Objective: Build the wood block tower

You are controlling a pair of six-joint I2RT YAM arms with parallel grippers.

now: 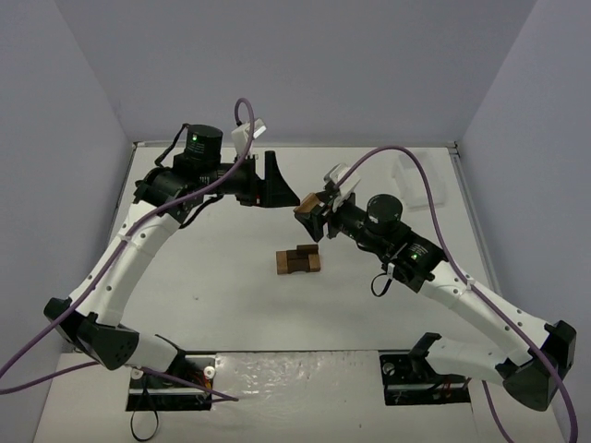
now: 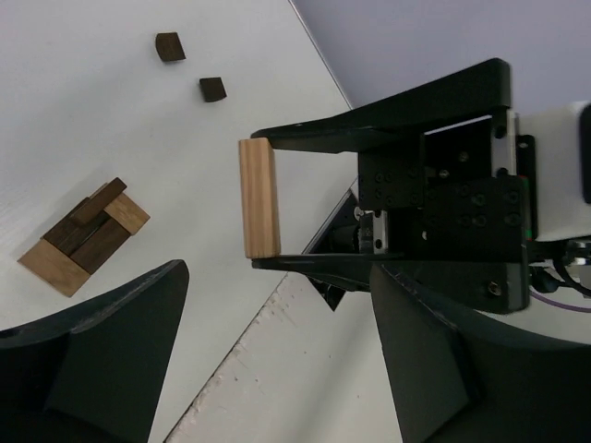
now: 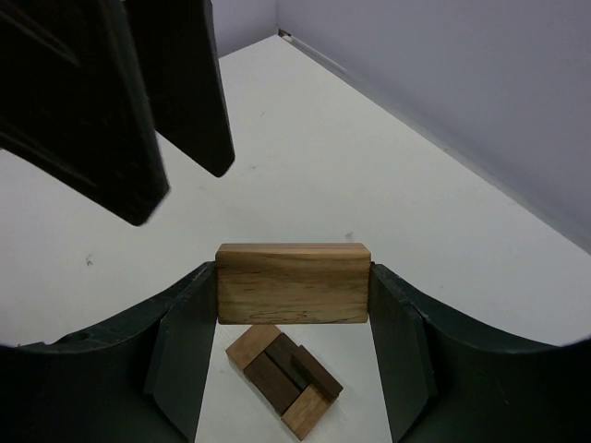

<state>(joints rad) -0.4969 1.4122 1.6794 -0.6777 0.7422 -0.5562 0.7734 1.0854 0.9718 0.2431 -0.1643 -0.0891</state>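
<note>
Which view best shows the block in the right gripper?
Right wrist: the tan block shows its broad face, clamped between both fingers. Left wrist shows it narrow side on; top external only a small, partly hidden piece.

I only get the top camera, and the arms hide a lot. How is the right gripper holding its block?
Observer: The right gripper clamps the tan block by its two ends, above the tower.
Operator: Any loose blocks I can't see?
Observer: Two small dark blocks lie on the table, apart from the tower.
Operator: And the left gripper?
Observer: The left gripper is open, with nothing between its fingers.
</note>
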